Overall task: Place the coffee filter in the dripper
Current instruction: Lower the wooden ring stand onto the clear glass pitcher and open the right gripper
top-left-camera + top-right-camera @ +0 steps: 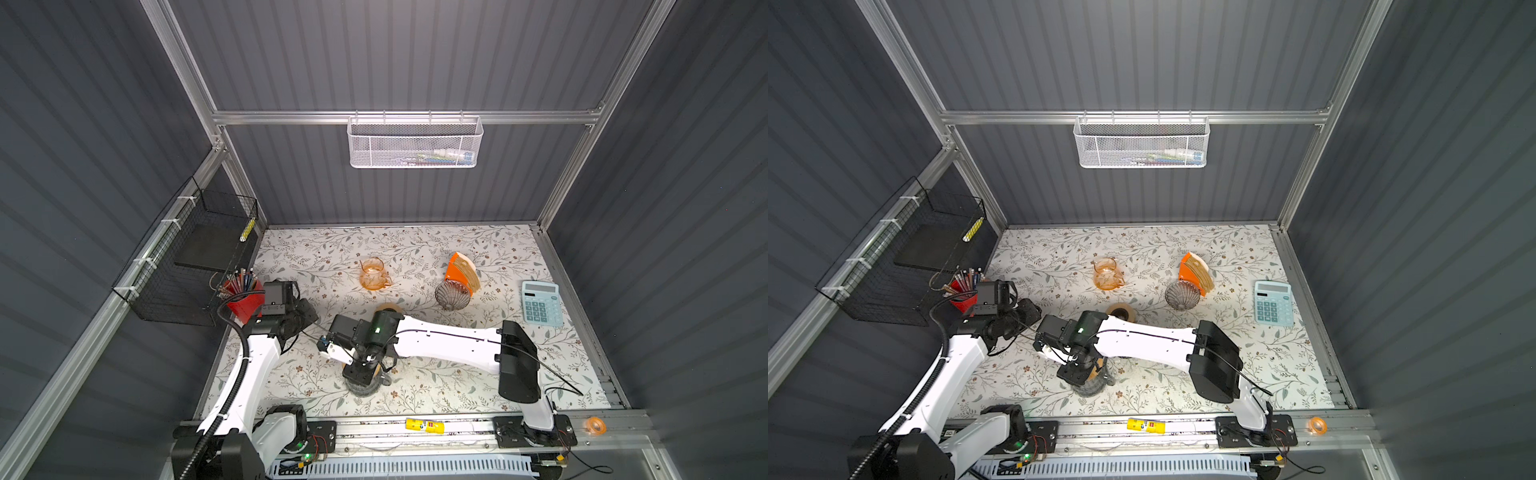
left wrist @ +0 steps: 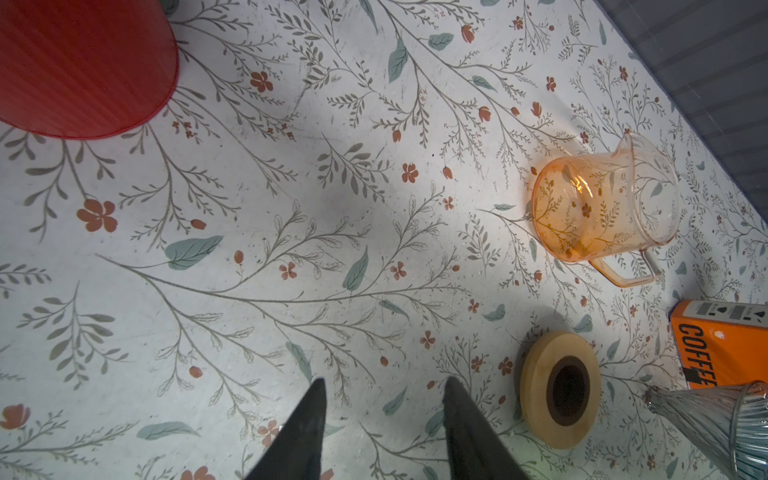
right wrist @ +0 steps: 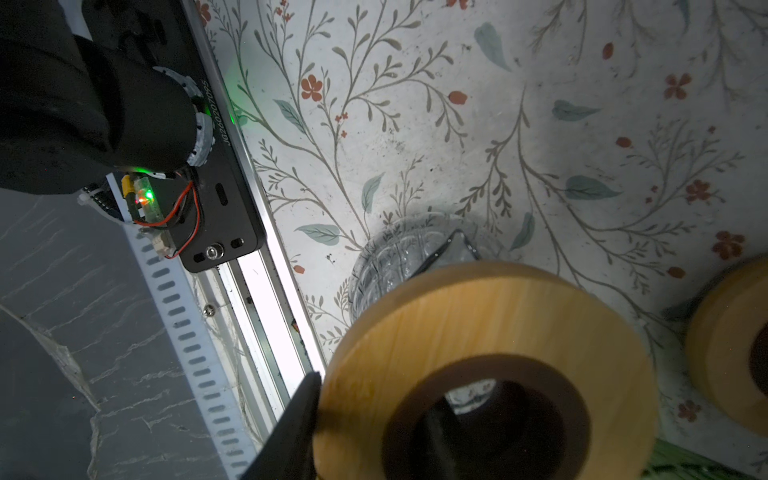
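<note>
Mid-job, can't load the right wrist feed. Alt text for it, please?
The right gripper clamps a wooden ring, one finger outside its rim and one in its hole, over a ribbed clear glass vessel on the floral table. A second wooden ring lies at the frame's edge.

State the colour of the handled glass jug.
The handled glass jug is a transparent orange tint, clearest in the left wrist view.

Tbl (image 1: 415,245): jug (image 1: 374,274), dripper (image 1: 452,294), calc (image 1: 542,302)

Floral mat (image 2: 374,232), orange filter box (image 2: 715,353)
</note>
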Controlling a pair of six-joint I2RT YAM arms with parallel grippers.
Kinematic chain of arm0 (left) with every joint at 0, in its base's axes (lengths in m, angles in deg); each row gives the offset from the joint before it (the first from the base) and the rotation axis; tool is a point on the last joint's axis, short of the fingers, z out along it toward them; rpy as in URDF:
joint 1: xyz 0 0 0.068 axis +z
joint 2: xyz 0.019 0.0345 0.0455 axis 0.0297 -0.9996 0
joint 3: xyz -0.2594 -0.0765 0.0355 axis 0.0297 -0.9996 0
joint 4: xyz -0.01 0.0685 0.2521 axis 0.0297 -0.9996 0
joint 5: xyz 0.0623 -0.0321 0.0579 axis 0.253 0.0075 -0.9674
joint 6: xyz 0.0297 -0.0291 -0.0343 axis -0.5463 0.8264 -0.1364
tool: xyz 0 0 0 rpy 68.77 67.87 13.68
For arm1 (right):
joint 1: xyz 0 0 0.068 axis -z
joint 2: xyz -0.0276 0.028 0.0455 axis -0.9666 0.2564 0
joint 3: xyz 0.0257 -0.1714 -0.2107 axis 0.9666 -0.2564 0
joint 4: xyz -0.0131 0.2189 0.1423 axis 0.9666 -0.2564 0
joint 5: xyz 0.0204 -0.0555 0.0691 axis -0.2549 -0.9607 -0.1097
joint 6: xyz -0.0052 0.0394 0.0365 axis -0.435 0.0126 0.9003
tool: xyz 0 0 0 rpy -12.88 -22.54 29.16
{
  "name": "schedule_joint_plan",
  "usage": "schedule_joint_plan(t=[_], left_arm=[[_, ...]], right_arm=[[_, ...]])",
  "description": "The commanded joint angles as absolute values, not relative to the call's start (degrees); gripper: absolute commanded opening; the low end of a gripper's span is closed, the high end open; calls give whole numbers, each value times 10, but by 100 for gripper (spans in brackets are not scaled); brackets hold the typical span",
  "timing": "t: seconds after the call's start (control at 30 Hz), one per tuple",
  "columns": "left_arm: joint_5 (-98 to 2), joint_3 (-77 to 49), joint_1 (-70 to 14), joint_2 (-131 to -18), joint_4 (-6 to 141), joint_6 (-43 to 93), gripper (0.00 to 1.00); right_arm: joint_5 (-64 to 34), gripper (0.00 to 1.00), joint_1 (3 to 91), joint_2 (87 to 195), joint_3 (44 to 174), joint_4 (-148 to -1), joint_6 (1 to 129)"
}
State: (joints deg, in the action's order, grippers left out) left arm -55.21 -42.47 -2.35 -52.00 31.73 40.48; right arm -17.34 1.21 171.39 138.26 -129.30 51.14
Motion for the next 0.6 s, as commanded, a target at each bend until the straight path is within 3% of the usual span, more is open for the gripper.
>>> schedule_joint_plan(t=[0.0,0.57], left_arm=[[-544,-428,-18,-513,321,394,47],[-544,-430,-17,-511,322,392,47]], right_arm=[[-176,35,10,1730,1398,-1296,507],[-173,43,10,1726,1402,-1300,512]])
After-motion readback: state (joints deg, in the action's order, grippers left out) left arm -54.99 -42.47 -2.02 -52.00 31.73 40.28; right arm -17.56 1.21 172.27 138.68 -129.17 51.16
